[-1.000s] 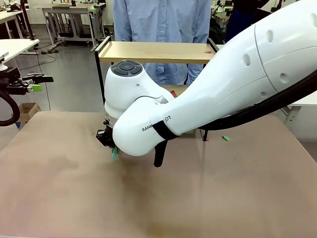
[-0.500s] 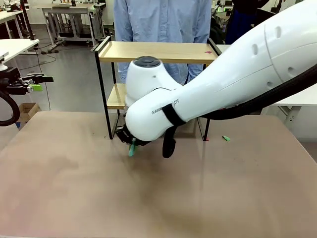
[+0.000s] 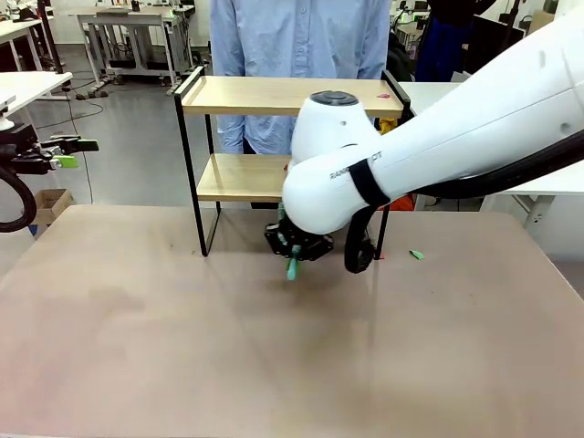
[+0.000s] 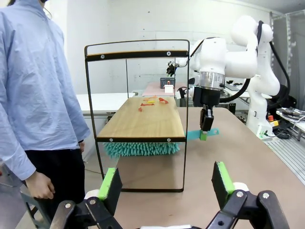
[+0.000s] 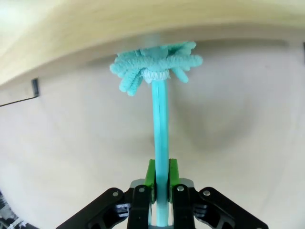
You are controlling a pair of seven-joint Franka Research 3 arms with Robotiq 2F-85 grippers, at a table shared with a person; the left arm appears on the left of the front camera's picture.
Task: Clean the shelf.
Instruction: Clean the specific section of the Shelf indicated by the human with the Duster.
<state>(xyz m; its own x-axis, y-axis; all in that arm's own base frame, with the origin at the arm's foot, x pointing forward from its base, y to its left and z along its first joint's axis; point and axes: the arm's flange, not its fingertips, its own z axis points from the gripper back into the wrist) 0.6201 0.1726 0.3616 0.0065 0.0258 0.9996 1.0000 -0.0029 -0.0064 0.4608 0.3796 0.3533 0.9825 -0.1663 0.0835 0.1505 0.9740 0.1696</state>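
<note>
Two-tier shelf (image 3: 274, 95): standing upright at the far side of the table (image 3: 274, 365), close in front of the person (image 3: 301, 36), just beyond the right gripper (image 3: 294, 245).
Right gripper: clamping tight on the thin handle of a teal duster (image 5: 160, 129), green pads (image 5: 150, 174) pressing on both sides; hovering low over the table, just in front of the shelf's near side.
Duster head (image 4: 141, 149): reaching in under the lower board (image 4: 143, 119), lying right against its underside.
Left gripper (image 4: 167, 183): keeping its fingers wide apart and gripping nothing; facing the shelf's narrow end from well apart.
Shelf materials: pairing two flat boards of pale, smooth wood with a thin black metal frame, rounded at the top corners.
Duster texture: spreading into soft, wormlike chenille strands around a straight plastic stick.
Table surface: showing as matte brown and faintly mottled.
Scraps: lying as small red and orange bits (image 4: 152, 101) on the lower board, with one pink bit (image 3: 384, 95) on the top board's right end.
</note>
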